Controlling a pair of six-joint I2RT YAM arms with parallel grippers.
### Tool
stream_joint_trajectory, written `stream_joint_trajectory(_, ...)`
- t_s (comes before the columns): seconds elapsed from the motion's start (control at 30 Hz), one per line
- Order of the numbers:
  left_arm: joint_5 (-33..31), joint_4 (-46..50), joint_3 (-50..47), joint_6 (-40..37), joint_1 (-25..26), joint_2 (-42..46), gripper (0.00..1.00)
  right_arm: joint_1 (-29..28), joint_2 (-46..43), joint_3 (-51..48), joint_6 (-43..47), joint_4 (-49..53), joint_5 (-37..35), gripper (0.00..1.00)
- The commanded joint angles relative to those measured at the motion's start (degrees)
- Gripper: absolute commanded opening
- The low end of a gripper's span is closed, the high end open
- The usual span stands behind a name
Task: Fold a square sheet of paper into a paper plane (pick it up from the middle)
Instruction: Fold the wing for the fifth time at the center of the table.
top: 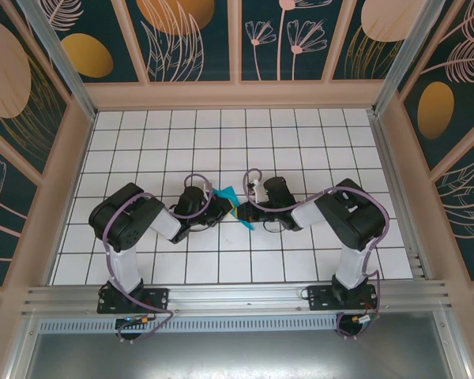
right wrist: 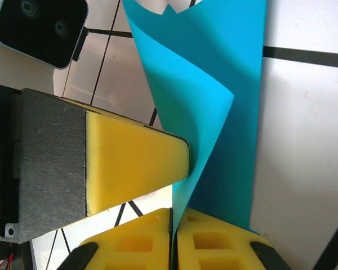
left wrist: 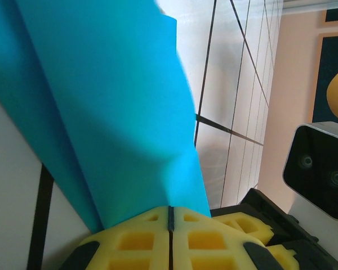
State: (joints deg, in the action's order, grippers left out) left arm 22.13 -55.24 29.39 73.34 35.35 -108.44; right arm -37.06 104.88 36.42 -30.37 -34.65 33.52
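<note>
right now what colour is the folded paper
Plain teal-cyan; the paper shows best in the right wrist view.

The sheet of paper (top: 229, 194) is plain teal-cyan and folded over on itself into a narrower, layered shape. It sits near the middle of the table (top: 300, 134), slanting from far left to near right. Up close, the paper (left wrist: 101, 112) curls open in a loose fold (right wrist: 214, 112) instead of lying flat.

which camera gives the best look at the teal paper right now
The right wrist view: the teal paper shows its curled fold and an edge running into the closed right hand. The left wrist view gives a flat close-up with no outline; the top view, small teal slivers between the arms.
</note>
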Motion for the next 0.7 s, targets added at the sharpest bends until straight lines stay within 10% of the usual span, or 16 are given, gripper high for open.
stream_joint_trajectory(0.0, -0.28, 1.81, 0.5, -1.45, 0.12, -1.5, 0.09, 0.63, -2.38, 0.49, 0.67, 4.62, 0.72, 0.13)
stream_joint_trajectory(0.37, 0.06, 1.19, -0.09, -1.43, 0.16, -1.45, 0.08, 0.94, -6.4, -0.47, 0.37, 9.69, 0.51, 0.2)
stream_joint_trajectory(0.67, 0.16, 0.66, -0.23, -1.24, 0.17, -1.68, 0.07, 0.94, -3.46, -0.75, 1.97, 11.82, 0.7, 0.07)
